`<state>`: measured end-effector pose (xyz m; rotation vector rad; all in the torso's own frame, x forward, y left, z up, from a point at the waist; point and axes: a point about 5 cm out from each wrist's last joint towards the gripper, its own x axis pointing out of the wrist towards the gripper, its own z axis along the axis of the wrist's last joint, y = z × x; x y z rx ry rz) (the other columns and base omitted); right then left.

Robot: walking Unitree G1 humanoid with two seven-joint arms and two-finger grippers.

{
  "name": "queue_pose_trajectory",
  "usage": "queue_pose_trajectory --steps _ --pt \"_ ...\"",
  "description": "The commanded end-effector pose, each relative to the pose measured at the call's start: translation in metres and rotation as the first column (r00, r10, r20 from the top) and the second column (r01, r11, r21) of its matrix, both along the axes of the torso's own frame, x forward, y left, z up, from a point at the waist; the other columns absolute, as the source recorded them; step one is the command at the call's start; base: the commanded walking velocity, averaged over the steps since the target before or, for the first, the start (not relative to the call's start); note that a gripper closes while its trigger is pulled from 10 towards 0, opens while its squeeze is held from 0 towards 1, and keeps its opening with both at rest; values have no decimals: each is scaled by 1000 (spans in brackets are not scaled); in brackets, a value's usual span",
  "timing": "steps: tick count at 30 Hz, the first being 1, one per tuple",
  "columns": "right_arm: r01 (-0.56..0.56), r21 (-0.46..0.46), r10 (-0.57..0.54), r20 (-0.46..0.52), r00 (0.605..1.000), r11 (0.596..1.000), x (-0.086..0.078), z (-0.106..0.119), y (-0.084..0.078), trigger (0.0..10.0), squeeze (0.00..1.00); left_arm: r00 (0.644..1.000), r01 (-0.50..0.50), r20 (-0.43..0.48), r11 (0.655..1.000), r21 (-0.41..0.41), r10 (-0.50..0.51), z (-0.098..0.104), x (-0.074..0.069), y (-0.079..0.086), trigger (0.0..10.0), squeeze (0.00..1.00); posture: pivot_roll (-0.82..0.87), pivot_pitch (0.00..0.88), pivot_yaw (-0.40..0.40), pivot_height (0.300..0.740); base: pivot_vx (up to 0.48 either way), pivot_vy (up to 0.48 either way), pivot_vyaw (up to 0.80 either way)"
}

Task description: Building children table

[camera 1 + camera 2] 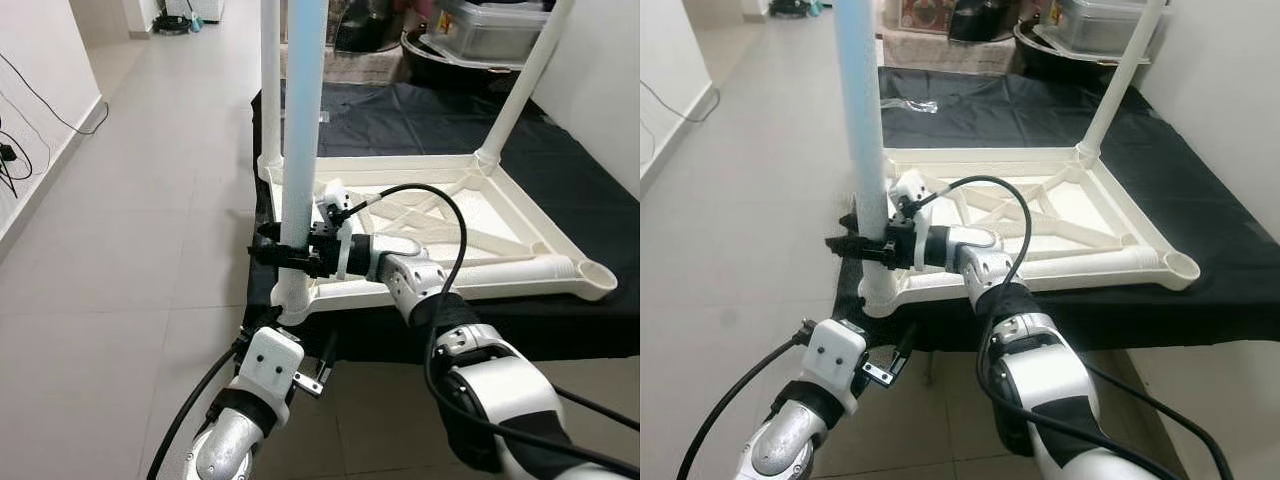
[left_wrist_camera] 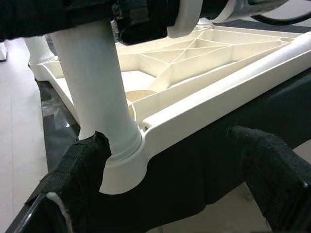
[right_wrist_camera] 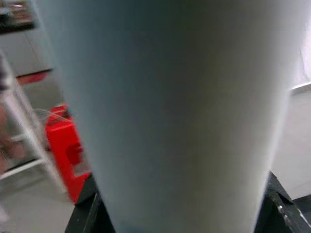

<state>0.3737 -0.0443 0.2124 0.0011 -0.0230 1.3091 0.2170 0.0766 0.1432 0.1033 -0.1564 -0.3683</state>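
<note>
The table top point(image 1: 520, 215) lies upside down on a black cloth point(image 1: 420, 120) spread over a low platform, with its ribbed underside facing up. Three legs stand in corner sockets; the fourth corner socket point(image 1: 597, 279), nearest the robot's right, is open. The near leg point(image 1: 303, 130) stands upright in the corner socket point(image 1: 290, 300) at the robot's left front edge. The right gripper point(image 1: 290, 245) is clamped around this leg low down, just above the socket, one black finger on each side. The left gripper point(image 2: 170, 189) hangs below and in front of that same corner, fingers spread wide with nothing between them; one finger point(image 2: 77, 179) touches or nearly touches the socket collar. The leg is a smooth, hollow-looking plastic tube, judged light and stiff but slippery, so a grip close to the socket gives the best control for twisting or pressing it home. The table top is rigid moulded plastic, probably light enough to shift on the cloth under side load; bracing the corner from below appears advisable. A clear storage box point(image 1: 490, 28) sits beyond the far edge.
</note>
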Motion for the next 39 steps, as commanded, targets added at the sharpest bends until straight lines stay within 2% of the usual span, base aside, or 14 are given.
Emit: queue_pose_trajectory --steps 1,6,10,11,13,16,21,22,24,25,26,29,30,39 --pt "277 -46 -277 2 961 960 10 -14 -4 0 0 1000 1 -14 1000 3 -1 -2 -3 -1 10000 0 129 134 -115 740 0 0 0" --pt "546 -35 -545 20 838 837 23 -10 -13 0 0 1000 2 -17 1000 2 -2 -3 -3 -1 10000 0 118 133 -109 740 0 0 0" --pt "892 4 -891 -54 451 452 34 -12 -47 0 0 1000 8 -19 1000 4 -8 -4 -2 -2 10000 0 117 130 -104 740 0 0 0" --pt "892 4 -891 -54 451 452 34 -12 -47 0 0 1000 8 -19 1000 4 -8 -4 -2 -2 10000 0 117 130 -104 740 0 0 0" --pt "992 -5 -977 -175 123 126 27 -27 -71 0 0 1000 8 -18 1000 5 -8 -3 -2 -2 10000 0 119 129 -103 740 0 0 0" --pt "999 -29 -971 -238 -37 -31 17 -39 -76 0 0 1000 8 -16 1000 6 -8 -3 -1 -1 10000 0 118 130 -99 740 0 0 0" --pt "999 -32 -964 -263 -46 -39 13 -43 -67 0 0 1000 9 -15 1000 7 -9 -3 -1 -2 10000 0 114 132 -102 740 0 0 0" --pt "1000 -16 -965 -261 -14 -10 14 -40 -59 7176 0 1000 9 -14 1000 6 -9 -2 -1 -2 10000 0 109 132 -106 740 0 0 0" --pt "1000 6 -966 -257 15 14 14 -36 -53 10000 0 1000 8 -13 1000 4 -8 -2 -1 -2 10000 0 93 130 -113 740 0 0 0" --pt "999 26 -969 -244 47 42 15 -33 -49 10000 137 1000 5 -12 1000 3 -5 -2 -1 -2 10000 0 93 130 -113 740 0 0 0" --pt "996 43 -967 -240 83 75 16 -29 -45 10000 1000 1000 3 -12 1000 1 -3 -2 -1 -2 10000 0 93 130 -113 740 0 0 0" --pt "993 62 -963 -245 111 98 16 -24 -40 10000 1000 1000 2 -13 1000 -1 -2 -2 -1 -2 10000 0 72 129 -111 740 0 0 0" --pt "982 107 -950 -255 180 157 18 -18 -37 10000 0 1000 2 -15 1000 0 -2 -3 -1 -1 10000 0 66 123 -103 740 0 0 0" --pt "811 224 -787 -205 581 540 18 -7 -30 10000 0 1000 6 -15 1000 3 -6 -3 -1 -1 10000 0 82 117 -103 740 0 0 0"
